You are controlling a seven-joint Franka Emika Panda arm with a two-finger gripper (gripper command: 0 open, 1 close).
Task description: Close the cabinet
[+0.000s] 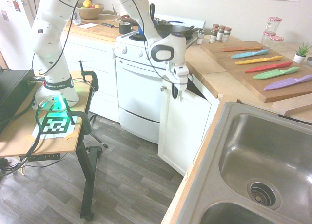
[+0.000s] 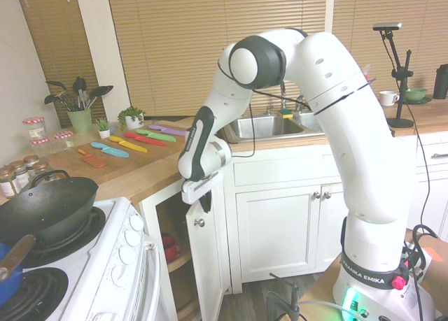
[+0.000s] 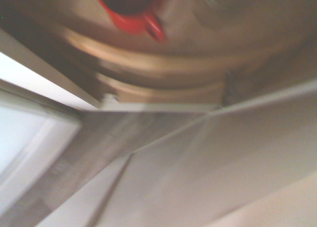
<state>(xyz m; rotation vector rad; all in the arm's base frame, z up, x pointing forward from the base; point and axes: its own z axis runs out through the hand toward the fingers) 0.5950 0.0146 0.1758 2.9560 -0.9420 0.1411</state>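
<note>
The cabinet (image 1: 187, 129) is a narrow white base unit between the oven and the sink counter. Its door (image 2: 208, 261) stands ajar, swung out toward the room, with a small silver knob (image 2: 199, 223) near its top corner. My gripper (image 2: 205, 203) hangs shut at the top edge of the door (image 1: 183, 121), just above and beside the knob (image 1: 163, 88), holding nothing. Whether the fingers touch the door I cannot tell. In the blurred wrist view, a red mug (image 3: 131, 9) sits on a wooden shelf inside the cabinet.
A white oven (image 1: 139, 94) stands right beside the door's swing. A dark wok (image 2: 45, 209) sits on the stove. Coloured knives lie on a cutting board (image 1: 229, 55). A steel sink (image 1: 263, 170) is to the side, with wider white cabinets (image 2: 280, 226) below.
</note>
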